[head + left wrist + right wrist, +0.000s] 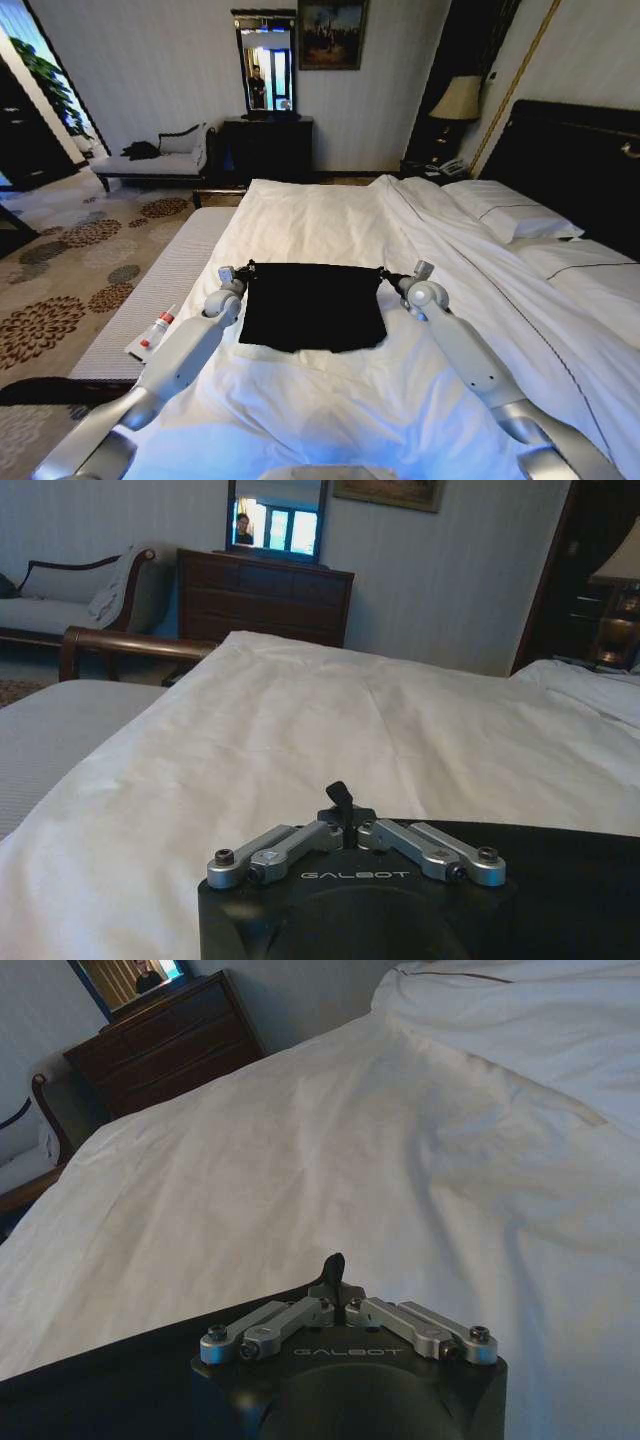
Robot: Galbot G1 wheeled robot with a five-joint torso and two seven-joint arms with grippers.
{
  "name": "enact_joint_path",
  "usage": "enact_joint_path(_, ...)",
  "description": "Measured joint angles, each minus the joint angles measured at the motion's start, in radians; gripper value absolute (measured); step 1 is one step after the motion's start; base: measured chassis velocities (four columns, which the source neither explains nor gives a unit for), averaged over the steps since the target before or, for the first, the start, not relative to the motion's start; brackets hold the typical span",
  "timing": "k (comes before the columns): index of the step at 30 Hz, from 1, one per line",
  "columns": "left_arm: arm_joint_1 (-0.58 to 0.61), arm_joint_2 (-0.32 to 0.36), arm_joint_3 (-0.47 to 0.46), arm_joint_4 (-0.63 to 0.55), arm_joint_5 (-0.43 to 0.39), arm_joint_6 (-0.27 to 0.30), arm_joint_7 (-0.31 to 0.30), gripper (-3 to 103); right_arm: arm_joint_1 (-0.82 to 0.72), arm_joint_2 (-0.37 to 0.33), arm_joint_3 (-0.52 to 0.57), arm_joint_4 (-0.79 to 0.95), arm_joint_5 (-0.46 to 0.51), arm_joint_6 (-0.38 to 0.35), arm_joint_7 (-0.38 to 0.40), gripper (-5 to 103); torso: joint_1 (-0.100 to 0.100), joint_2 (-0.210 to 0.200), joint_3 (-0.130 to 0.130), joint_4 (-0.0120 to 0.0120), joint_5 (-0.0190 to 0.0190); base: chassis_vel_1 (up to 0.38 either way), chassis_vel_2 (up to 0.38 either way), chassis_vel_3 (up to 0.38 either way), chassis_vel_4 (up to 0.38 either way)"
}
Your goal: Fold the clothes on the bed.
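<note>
STATUS: fold partly done, judged | OBJECT: black T-shirt (312,305) lies on bed (330,215) as compact rectangle, spanning between both jaws | LEFT: left gripper (243,270) pinched on far-left corner of shirt | RIGHT: right gripper (388,273) pinched on far-right corner | REMAINING: further fold likely, then release.

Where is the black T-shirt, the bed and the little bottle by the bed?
black T-shirt (312,308): head view, middle of the folded cloth.
bed (320,215): head view, bare white duvet beyond the shirt.
little bottle (157,331): head view, its body.
</note>
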Motion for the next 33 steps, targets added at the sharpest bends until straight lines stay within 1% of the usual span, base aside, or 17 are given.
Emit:
enact_joint_path(3, 0.012, 0.0, -0.006, -0.003, 0.003, -0.005, 0.003, 1, -0.012, 0.0, 0.0, 0.001, -0.015, 0.007, -0.006, 0, 0.0, 0.0, 0.0, 0.0, -0.0002, 0.0, 0.0, 0.0, 0.0)
enact_joint_path(5, 0.05, 0.005, -0.017, -0.038, 0.031, -0.026, 0.01, 1, -0.054, -0.001, 0.008, 0.025, -0.073, 0.022, -0.023, 0, 0.0, 0.0, 0.0, 0.0001, -0.0002, 0.0, 0.0, 0.0, 0.0)
enact_joint_path(6, 0.05, 0.005, -0.017, -0.038, 0.031, -0.026, 0.01, 1, -0.054, -0.001, 0.008, 0.025, -0.073, 0.022, -0.023, 0, 0.0, 0.0, 0.0, 0.0001, -0.0002, 0.0, 0.0, 0.0, 0.0)
enact_joint_path(9, 0.084, 0.013, -0.025, -0.075, 0.052, -0.047, 0.014, 1, -0.105, -0.004, 0.011, 0.06, -0.153, 0.05, -0.046, 0, 0.0, 0.0, 0.0, -0.0002, 0.0, 0.0, 0.0, 0.0, 0.0)
enact_joint_path(10, 0.105, 0.016, -0.032, -0.1, 0.062, -0.06, 0.012, 1, -0.135, -0.005, 0.013, 0.089, -0.193, 0.07, -0.055, 0, 0.0, 0.0, 0.0, -0.0003, 0.0, 0.0, 0.0, 0.0, 0.0)
enact_joint_path(11, 0.105, 0.016, -0.032, -0.1, 0.062, -0.06, 0.012, 1, -0.135, -0.005, 0.013, 0.089, -0.193, 0.07, -0.055, 0, 0.0, 0.0, 0.0, -0.0003, 0.0, 0.0, 0.0, 0.0, 0.0)
enact_joint_path(13, 0.138, 0.029, -0.039, -0.141, 0.075, -0.072, 0.007, 1, -0.178, -0.007, 0.023, 0.133, -0.231, 0.099, -0.059, 0, 0.0, 0.0, 0.0, -0.0001, -0.0001, 0.0, 0.0, 0.0, 0.0)
enact_joint_path(16, 0.162, 0.04, -0.044, -0.167, 0.084, -0.076, 0.008, 1, -0.2, -0.011, 0.028, 0.155, -0.248, 0.112, -0.059, 0, 0.0, 0.0, 0.0, -0.0001, -0.0002, 0.0, 0.0, 0.0, 0.0)
enact_joint_path(19, 0.229, 0.058, -0.07, -0.214, 0.095, -0.081, 0.017, 1, -0.264, -0.018, 0.04, 0.218, -0.271, 0.126, -0.056, 0, 0.0, 0.0, 0.0, -0.0001, -0.0002, 0.0, 0.0, 0.0, 0.0)
enact_joint_path(20, 0.229, 0.058, -0.07, -0.214, 0.095, -0.081, 0.017, 1, -0.264, -0.018, 0.04, 0.218, -0.271, 0.126, -0.056, 0, 0.0, 0.0, 0.0, -0.0001, -0.0002, 0.0, 0.0, 0.0, 0.0)
enact_joint_path(23, 0.291, 0.064, -0.094, -0.232, 0.116, -0.091, 0.029, 1, -0.317, -0.017, 0.041, 0.253, -0.31, 0.141, -0.055, 0, 0.0, 0.0, 0.0, 0.0, -0.0003, 0.0, 0.0, 0.0, 0.0)
enact_joint_path(24, 0.291, 0.064, -0.094, -0.232, 0.116, -0.091, 0.029, 1, -0.317, -0.017, 0.041, 0.253, -0.31, 0.141, -0.055, 0, 0.0, 0.0, 0.0, 0.0, -0.0003, 0.0, 0.0, 0.0, 0.0)
enact_joint_path(26, 0.332, 0.07, -0.105, -0.248, 0.128, -0.098, 0.033, 1, -0.353, -0.014, 0.034, 0.265, -0.356, 0.161, -0.055, 0, 0.0, 0.0, 0.0, -0.0001, -0.0001, 0.0, 0.0, 0.0, 0.0)
enact_joint_path(33, 0.416, 0.088, -0.117, -0.308, 0.146, -0.108, 0.024, 1, -0.435, -0.012, 0.044, 0.314, -0.406, 0.185, -0.056, 0, 0.0, 0.0, 0.0, -0.0001, -0.0002, 0.0, 0.0, 0.0, 0.0)
